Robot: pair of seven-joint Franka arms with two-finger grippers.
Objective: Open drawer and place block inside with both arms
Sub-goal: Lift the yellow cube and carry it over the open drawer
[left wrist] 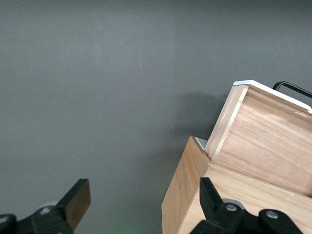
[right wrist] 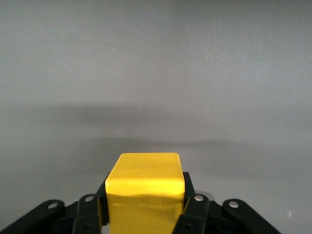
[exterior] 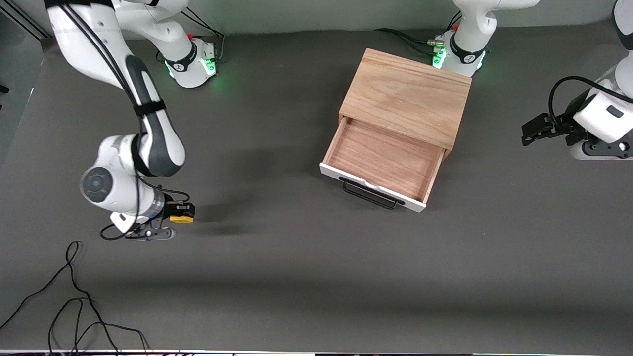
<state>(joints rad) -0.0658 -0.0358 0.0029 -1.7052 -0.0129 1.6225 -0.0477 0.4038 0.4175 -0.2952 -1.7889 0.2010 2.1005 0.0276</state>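
I am watching the right gripper (exterior: 182, 216) at the right arm's end of the table, well apart from the cabinet (exterior: 408, 96). Its fingers (right wrist: 192, 207) are pressing in on both sides of the block (exterior: 181, 217), so the yellow cube is sitting clamped between them. In the right wrist view the block (right wrist: 145, 195) is filling the space between the black pads, with only bare grey table (right wrist: 156, 73) showing ahead of it. From the front view I can tell that the block is being held well above the mat.

The drawer (exterior: 383, 160) is standing pulled out of the cabinet toward the front camera, its brown wood floor showing bare. Its white front panel (exterior: 372, 188) and black wire handle (exterior: 370, 194) are facing the front camera.

The left gripper (exterior: 536, 129) is waiting near the cabinet, toward the left arm's end of the table from it. In the left wrist view its fingers (left wrist: 78, 200) are standing wide apart with nothing between them, and the drawer's side wall (left wrist: 229, 122) and the cabinet's corner (left wrist: 187, 180) are showing past them.

A loose black cable (exterior: 74, 296) is lying on the table far from the cabinet, at the right arm's end and nearer to the front camera than the block.
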